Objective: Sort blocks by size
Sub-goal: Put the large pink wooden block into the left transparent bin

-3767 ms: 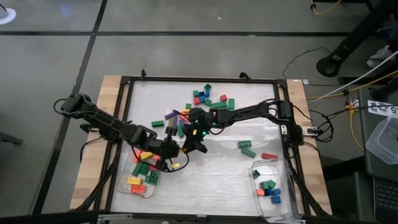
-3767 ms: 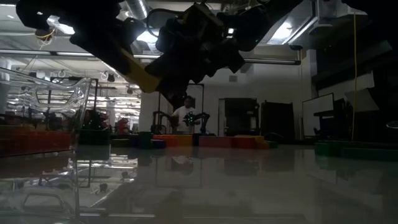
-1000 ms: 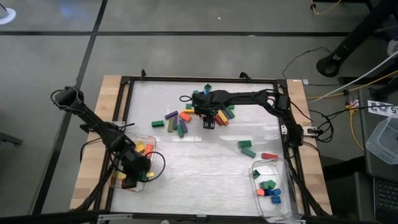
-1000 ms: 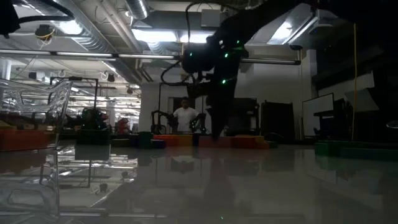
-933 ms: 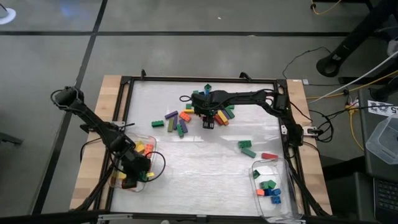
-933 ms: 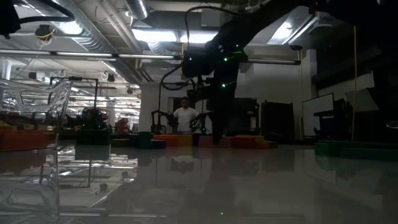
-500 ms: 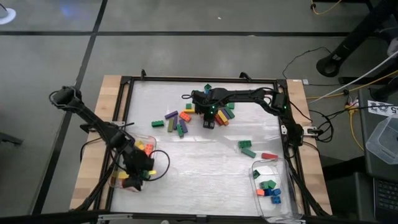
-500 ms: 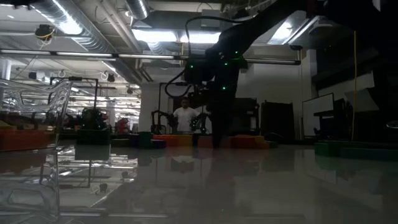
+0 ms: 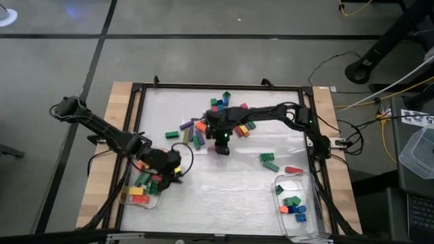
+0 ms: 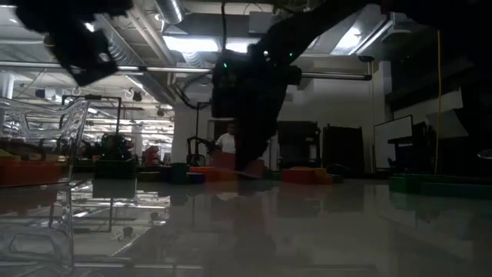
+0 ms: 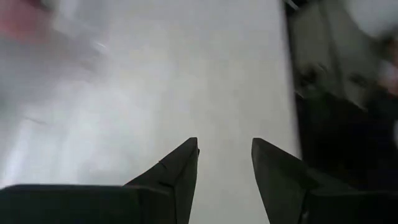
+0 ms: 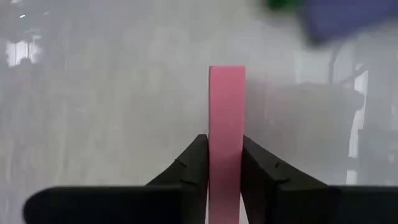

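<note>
Blocks [image 9: 230, 116] lie in a loose heap at the far middle of the table [image 9: 224, 176], with a green pair [image 9: 268, 161] and a red one [image 9: 293, 170] lying apart toward the right side. Over the near edge of that heap, the right gripper [image 12: 225, 152] has its fingers closed tight on a long pink block [image 12: 226, 124], which sticks out straight beyond the fingertips above bare table. Off to the left, the left gripper [image 11: 224, 146] hangs over the inner edge of the left tub [image 9: 142, 193], its fingers parted with nothing between them. That tub holds red, yellow and green blocks, while the right tub [image 9: 296, 202] near the right front corner holds green, blue and orange ones. Seen from table height, a person [image 10: 226, 141] stands far back in the room
</note>
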You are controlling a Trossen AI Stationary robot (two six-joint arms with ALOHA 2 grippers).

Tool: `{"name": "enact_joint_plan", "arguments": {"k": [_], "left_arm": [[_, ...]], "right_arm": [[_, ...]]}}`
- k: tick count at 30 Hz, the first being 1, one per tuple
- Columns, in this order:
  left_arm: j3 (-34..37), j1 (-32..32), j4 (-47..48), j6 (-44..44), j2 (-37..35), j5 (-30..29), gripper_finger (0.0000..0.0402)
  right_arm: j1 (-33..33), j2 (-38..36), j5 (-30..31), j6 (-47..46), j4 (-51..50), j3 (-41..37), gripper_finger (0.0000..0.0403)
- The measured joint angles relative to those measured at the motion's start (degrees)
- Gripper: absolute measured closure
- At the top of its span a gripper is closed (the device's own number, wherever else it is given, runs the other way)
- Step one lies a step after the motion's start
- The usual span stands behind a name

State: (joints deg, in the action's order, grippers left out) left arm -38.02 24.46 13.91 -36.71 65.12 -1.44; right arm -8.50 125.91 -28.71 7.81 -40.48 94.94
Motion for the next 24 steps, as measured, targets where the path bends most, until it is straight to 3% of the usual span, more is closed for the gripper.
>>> {"name": "enact_joint_plan", "arguments": {"k": [7,11,16,24], "left_arm": [[0.0,-4.1,0.1,0.2,0.4,-12.9,0.0263],[0.0,-5.6,-0.2,-1.8,1.1,-13.4,0.0263],[0.0,-4.9,-1.1,-1.1,1.2,-12.9,0.0263],[0.0,-3.4,-0.9,1.4,1.2,-12.4,0.0263]], "right_arm": [[7.7,0.0,4.3,-0.3,9.0,0.0,0.0345],[10.9,0.0,6.5,-1.8,16.8,0.0,0.0331],[12.5,0.0,8.1,-5.1,24.3,0.0,0.0344],[12.3,0.0,8.2,-10.5,27.6,0.0,0.0333]]}}
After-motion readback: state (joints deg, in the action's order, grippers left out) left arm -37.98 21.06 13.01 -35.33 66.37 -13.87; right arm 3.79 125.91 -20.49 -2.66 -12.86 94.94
